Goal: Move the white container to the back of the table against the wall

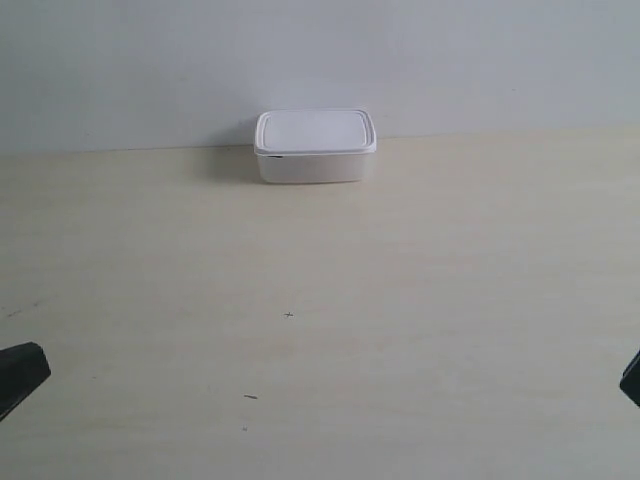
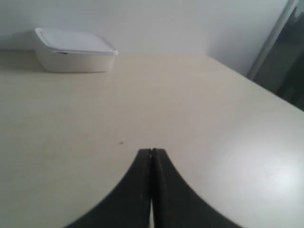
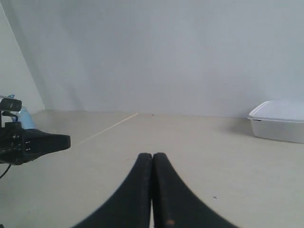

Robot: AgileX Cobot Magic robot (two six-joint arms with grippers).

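Note:
The white container (image 1: 315, 146) stands with its lid on at the far edge of the table (image 1: 320, 330), its back at the foot of the wall (image 1: 320, 60). It also shows in the left wrist view as the same white container (image 2: 73, 50) and at the edge of the right wrist view (image 3: 280, 121). My left gripper (image 2: 152, 151) is shut with nothing in it, well above bare table and far from the box. My right gripper (image 3: 152, 155) is likewise shut and empty. In the exterior view only dark arm tips show at the lower left (image 1: 20, 375) and lower right (image 1: 632, 378) edges.
A few small dark specks (image 1: 289, 315) mark the wood grain. A dark upright frame (image 2: 285, 52) stands beyond the table's side edge in the left wrist view. The other arm's dark gripper (image 3: 33, 145) shows in the right wrist view.

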